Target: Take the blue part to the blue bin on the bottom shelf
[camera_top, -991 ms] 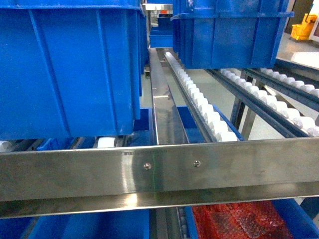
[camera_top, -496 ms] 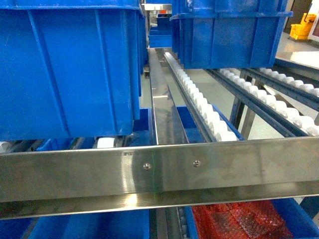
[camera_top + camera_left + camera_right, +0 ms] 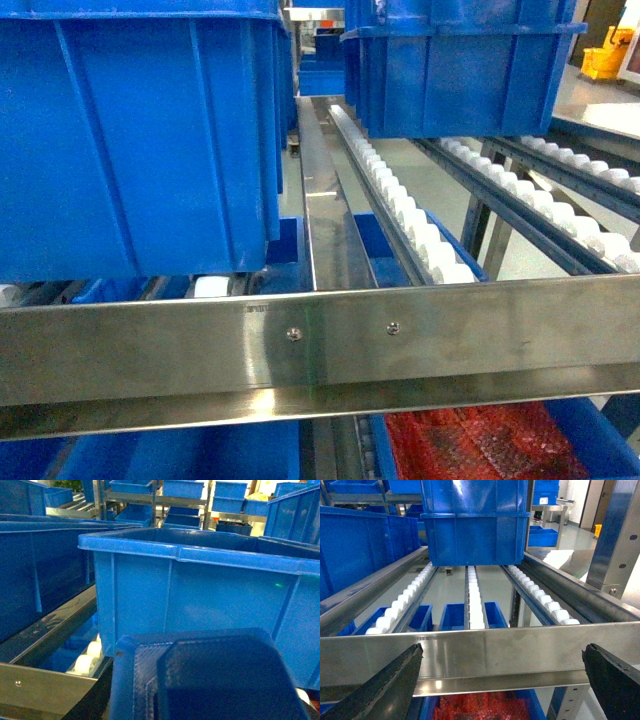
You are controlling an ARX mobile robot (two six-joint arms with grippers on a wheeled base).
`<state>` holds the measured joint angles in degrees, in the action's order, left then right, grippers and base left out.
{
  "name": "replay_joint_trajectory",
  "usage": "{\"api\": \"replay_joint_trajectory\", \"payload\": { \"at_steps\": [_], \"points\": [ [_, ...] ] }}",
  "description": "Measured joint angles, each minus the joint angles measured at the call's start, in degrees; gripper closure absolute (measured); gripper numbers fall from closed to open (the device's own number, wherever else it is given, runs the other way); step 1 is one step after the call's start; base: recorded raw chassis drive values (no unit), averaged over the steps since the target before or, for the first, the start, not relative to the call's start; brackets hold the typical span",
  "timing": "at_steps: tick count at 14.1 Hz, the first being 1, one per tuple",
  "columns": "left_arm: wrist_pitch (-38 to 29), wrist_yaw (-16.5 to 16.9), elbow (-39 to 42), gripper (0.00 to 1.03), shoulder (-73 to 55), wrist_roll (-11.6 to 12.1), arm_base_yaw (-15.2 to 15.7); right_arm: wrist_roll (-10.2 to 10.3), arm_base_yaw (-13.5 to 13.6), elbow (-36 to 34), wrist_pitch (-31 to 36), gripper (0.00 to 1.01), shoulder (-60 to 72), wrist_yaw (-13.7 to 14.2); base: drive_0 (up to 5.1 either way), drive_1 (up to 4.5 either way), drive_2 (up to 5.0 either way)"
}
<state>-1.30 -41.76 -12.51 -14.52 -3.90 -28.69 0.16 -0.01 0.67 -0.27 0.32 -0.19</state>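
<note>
Low in the left wrist view, a blue object with a dark ribbed face [image 3: 150, 680] sits right at my left gripper and looks like the blue part. It hides the fingers, so the grip does not show. Straight ahead of it stands a blue bin [image 3: 200, 590] on the roller rails. My right gripper [image 3: 505, 680] is open, its black fingers [image 3: 390, 685] wide apart in front of the steel front beam [image 3: 490, 650] of the roller shelf [image 3: 420, 240], with nothing between them. Neither gripper shows in the head view.
Two big blue bins [image 3: 130, 140] [image 3: 460, 70] rest on the roller rails, with a steel divider rail [image 3: 325, 220] between them. Below the front beam [image 3: 320, 350] lies a blue bin of red bubble-wrapped pieces [image 3: 480, 445]. A steel upright [image 3: 620, 535] stands at the right.
The head view has shifted very slightly; nothing else has visibly moved.
</note>
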Motion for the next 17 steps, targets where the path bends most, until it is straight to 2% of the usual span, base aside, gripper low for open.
{"api": "replay_joint_trajectory", "payload": {
  "at_steps": [17],
  "points": [
    [0.0, 0.02, 0.0, 0.59, -0.07, 0.0, 0.0, 0.04, 0.0, 0.0, 0.0, 0.03, 0.0, 0.22, 0.0, 0.0, 0.0]
  ]
}}
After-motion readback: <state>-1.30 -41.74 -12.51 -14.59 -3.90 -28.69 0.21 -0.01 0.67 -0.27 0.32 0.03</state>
